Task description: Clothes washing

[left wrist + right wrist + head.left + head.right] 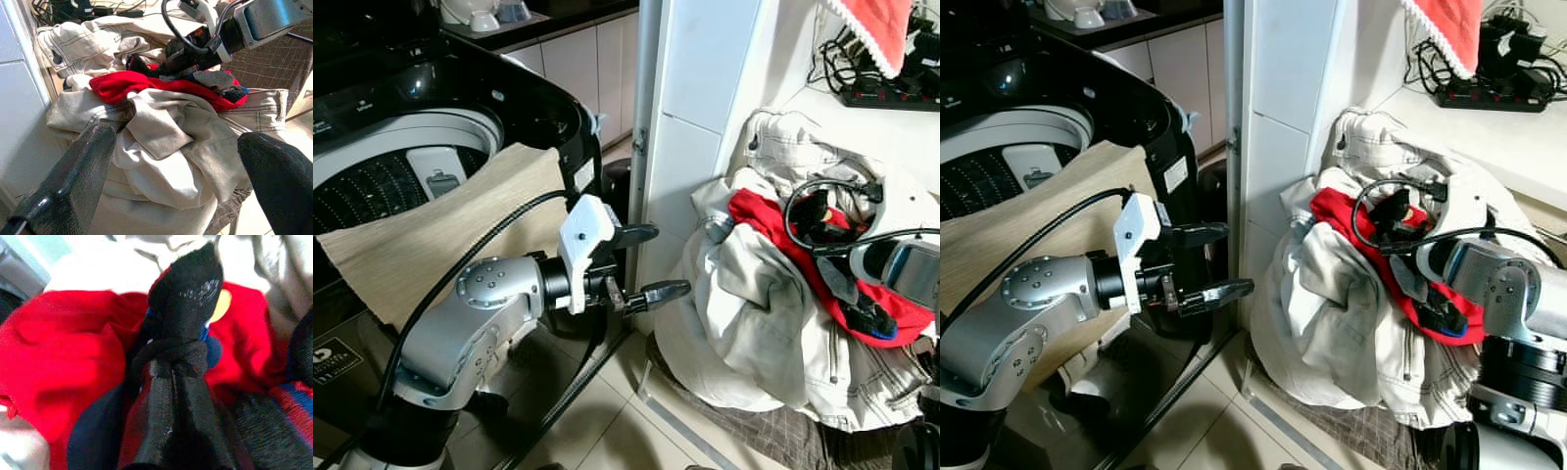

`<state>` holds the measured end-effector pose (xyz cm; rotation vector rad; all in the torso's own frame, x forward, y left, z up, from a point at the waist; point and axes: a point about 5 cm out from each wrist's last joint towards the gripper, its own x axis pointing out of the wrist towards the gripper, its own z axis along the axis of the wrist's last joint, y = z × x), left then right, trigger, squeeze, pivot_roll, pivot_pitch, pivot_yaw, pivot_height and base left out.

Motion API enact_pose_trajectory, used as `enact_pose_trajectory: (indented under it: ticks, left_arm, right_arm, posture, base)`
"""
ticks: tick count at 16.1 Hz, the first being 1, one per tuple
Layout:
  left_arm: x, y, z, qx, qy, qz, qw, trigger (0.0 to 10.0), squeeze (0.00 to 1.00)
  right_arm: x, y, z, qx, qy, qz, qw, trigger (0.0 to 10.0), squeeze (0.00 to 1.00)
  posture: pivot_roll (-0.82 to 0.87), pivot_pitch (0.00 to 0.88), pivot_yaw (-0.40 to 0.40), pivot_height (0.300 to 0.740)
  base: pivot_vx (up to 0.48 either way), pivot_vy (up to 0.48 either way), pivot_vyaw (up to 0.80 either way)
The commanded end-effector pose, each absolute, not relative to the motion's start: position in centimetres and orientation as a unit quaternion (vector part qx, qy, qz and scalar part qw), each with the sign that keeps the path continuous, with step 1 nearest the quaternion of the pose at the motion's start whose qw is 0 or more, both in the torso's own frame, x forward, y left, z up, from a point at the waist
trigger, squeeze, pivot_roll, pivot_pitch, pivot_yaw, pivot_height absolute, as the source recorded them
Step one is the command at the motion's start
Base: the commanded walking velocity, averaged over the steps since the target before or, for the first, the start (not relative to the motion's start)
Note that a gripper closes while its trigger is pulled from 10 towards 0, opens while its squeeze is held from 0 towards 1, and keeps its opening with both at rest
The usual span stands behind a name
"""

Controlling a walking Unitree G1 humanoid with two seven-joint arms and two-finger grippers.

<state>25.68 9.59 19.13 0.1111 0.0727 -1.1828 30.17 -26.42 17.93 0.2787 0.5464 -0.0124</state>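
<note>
Left gripper (648, 264) nearest, fingers spread wide and empty, aimed right at the laundry pile (773, 323). Right gripper (183, 352) pinched closed on a dark garment (188, 293) atop the red cloth (759, 220), presumably lifting it for the washing machine (401, 166), far left.

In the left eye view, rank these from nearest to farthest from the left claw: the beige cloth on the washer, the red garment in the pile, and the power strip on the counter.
Measured from the left claw:
1. Beige cloth, draped over the washer rim beside the arm, on its left.
2. Red garment, in the laundry pile to the right.
3. Power strip, on the counter at the far upper right.
</note>
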Motion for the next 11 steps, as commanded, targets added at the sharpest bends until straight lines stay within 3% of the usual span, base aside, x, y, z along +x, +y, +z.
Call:
enact_pose_trajectory:
  ticks: [1, 7, 11]
  left_arm:
    - [25.5, 9.5, 19.6, 0.061, 0.024, -0.558, 0.827, 10.0, 0.0]
    - [27.0, 9.2, 21.2, 0.043, -0.03, -0.511, 0.858, 10.0, 0.0]
    - [27.6, 8.3, 22.8, 0.023, -0.072, -0.493, 0.867, 10.0, 0.0]
  right_arm:
    - [30.3, -26.5, 19.1, 0.139, 0.244, -0.008, 0.96, 0.0, 0.0]
    - [29.8, -25.9, 25.3, 0.181, 0.128, 0.054, 0.974, 0.0, 0.0]
    - [29.8, -24.8, 27.0, 0.253, 0.081, 0.099, 0.959, 0.0, 0.0]
  posture:
    - [-0.19, 0.0, 0.016, 0.74]
    - [-0.2, 0.0, 0.023, 0.74]
    - [-0.21, 0.0, 0.022, 0.74]
  base:
    - [0.0, 0.0, 0.0]
    - [0.0, 0.0, 0.0]
    - [0.0, 0.0, 0.0]
